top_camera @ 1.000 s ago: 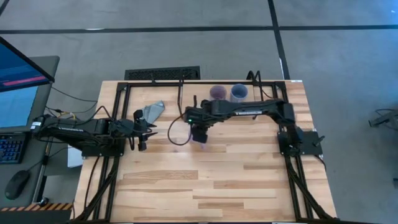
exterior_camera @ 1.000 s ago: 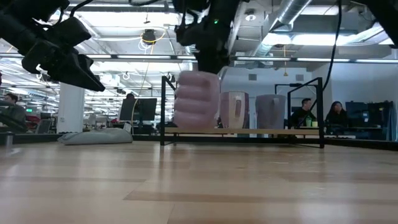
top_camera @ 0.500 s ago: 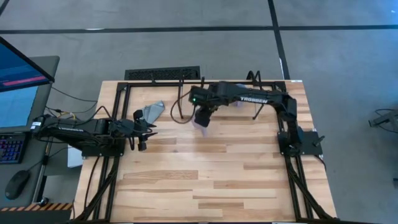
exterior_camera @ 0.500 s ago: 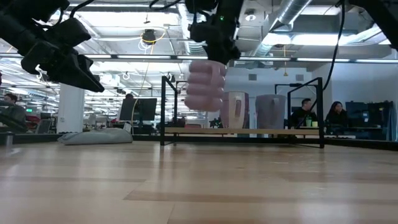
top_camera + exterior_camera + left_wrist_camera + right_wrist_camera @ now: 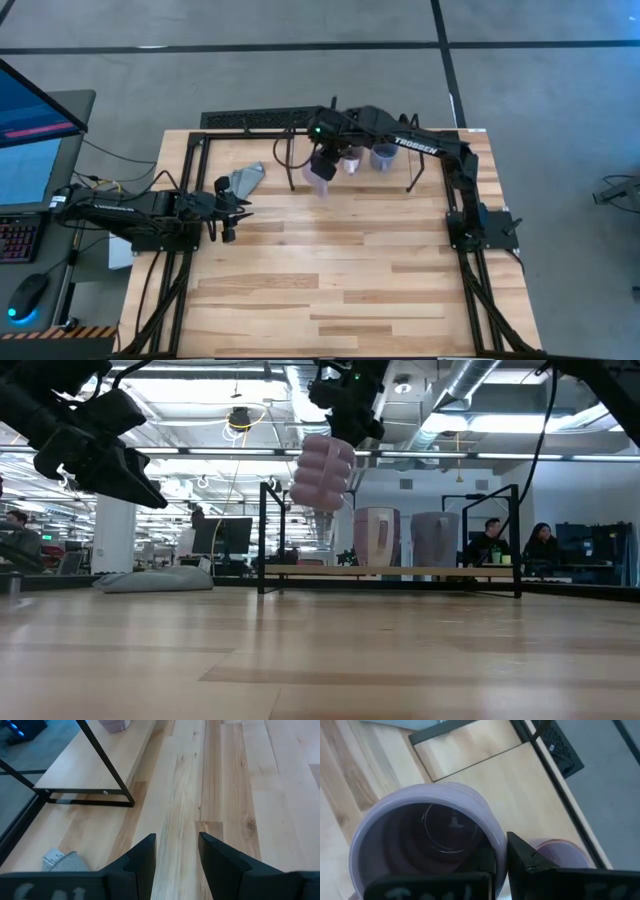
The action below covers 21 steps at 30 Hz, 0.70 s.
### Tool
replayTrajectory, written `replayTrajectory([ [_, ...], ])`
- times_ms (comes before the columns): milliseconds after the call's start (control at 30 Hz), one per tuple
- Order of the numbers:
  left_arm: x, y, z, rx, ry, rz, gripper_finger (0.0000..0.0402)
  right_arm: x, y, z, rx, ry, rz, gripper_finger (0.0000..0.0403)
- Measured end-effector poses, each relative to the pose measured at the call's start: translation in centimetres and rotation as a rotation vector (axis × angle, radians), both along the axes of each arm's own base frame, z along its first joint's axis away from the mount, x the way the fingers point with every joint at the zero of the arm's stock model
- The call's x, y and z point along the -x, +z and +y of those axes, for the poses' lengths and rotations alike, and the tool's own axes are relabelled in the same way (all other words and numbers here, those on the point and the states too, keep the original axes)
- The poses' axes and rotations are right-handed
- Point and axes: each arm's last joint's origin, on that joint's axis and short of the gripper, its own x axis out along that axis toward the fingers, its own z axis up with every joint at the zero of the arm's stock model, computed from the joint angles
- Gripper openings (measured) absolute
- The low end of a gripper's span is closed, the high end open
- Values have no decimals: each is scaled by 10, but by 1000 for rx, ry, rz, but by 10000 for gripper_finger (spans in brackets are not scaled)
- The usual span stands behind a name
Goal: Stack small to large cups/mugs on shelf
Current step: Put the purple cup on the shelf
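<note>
My right gripper [image 5: 345, 422] is shut on a pale lilac ribbed mug [image 5: 322, 472], held in the air in front of the left part of the shelf [image 5: 410, 170]. The shelf is a black tube frame over a light board [image 5: 400, 571]. On it stand a purple mug [image 5: 350, 160] and a blue-grey mug [image 5: 383, 154], both on their bases. My left gripper [image 5: 232, 208] waits open over the table's left side, fingers apart [image 5: 177, 850] with nothing between them. My right gripper holds the lilac mug by its rim [image 5: 492, 836], one finger inside the mug and the other finger [image 5: 525, 859] outside the wall. The fingers come from above, slanting down. The mug hangs below them, lifted clear of table and shelf, tilted a little.
A grey folded wedge-shaped object [image 5: 245, 178] lies on the table left of the shelf, near my left gripper. The shelf's thin upright legs [image 5: 290, 170] stand close to the held mug. People sit in the room beyond the table.
My right gripper has risen and gone toward the table's far edge, toward the shelf, carrying the lilac mug. The mug, low over the table before, now hangs higher than the mugs on the shelf and has tipped slightly.
</note>
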Motion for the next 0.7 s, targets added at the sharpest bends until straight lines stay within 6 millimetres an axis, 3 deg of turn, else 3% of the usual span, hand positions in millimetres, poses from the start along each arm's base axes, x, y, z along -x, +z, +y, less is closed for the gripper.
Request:
replayTrajectory([
  [700, 0, 0, 0, 6, 4, 0, 139, 5, 8, -53, 86, -56, -120, 33],
])
